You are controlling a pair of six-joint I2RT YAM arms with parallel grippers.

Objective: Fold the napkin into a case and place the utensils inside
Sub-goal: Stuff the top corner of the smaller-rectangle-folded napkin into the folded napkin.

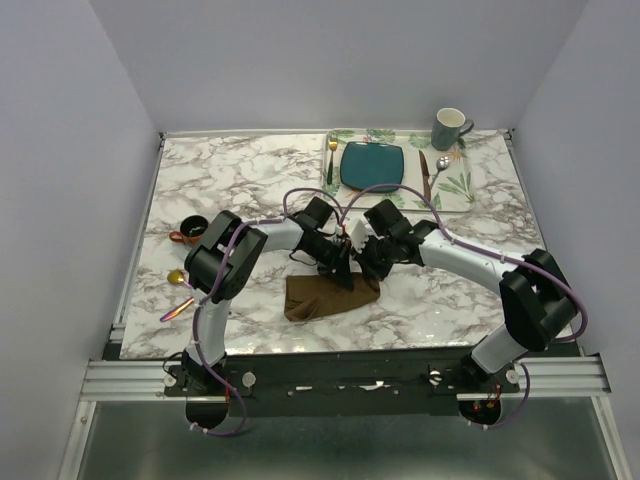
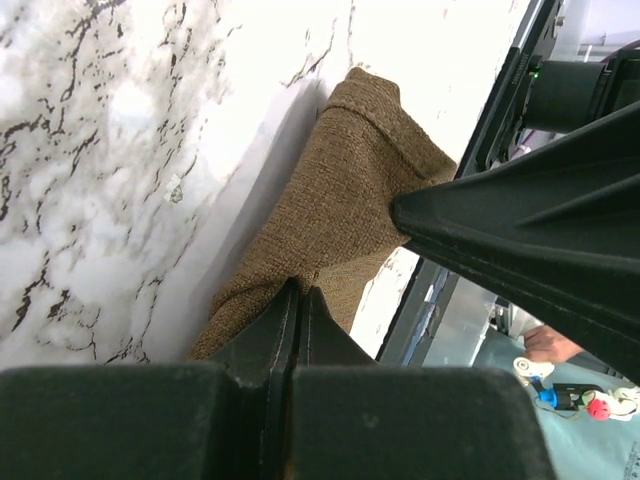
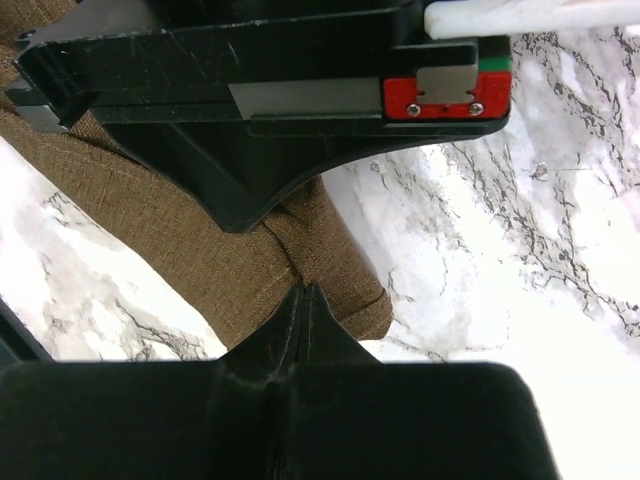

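Marble table: left pincer, right pincer clamped shut on napkin, far edge.

Teal plate, fork and knife sit on leafy placemat.

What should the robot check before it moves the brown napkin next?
1. Left gripper pinching the napkin: ok.
2. Right gripper pinching the napkin too: ok.
3. Napkin folded into a neat case: not ok, it is just a mostly flat strip.
4. Napkin corners lined up: cannot tell.
5. Utensils lying well away to the left: ok.
6. Teal plate far from the napkin: ok.
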